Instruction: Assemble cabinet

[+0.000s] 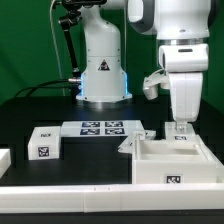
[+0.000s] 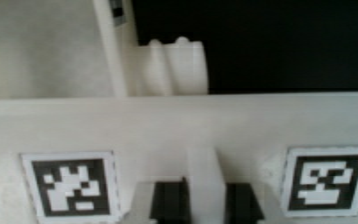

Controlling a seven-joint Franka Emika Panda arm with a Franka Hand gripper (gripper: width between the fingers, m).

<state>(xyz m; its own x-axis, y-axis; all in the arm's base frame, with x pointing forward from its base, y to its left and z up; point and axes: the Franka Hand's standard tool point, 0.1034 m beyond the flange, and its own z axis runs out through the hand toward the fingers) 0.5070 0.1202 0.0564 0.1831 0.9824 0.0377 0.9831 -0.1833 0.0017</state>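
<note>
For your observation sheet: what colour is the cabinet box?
The cabinet box is white, tagged black-and-white; exterior view shows it best.

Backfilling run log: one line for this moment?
gripper: at cabinet box, fingers astride fin of another tagged white piece | grip: unclear | small tagged piece: apart, exterior view's left

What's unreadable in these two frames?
Exterior view: gripper tips too small, low at the cabinet box; open or shut unclear.
Wrist view: fingers cut off by the picture's edge; blur hides whether they touch the fin between them.
Exterior view: white piece cut off at that view's left edge.
</note>
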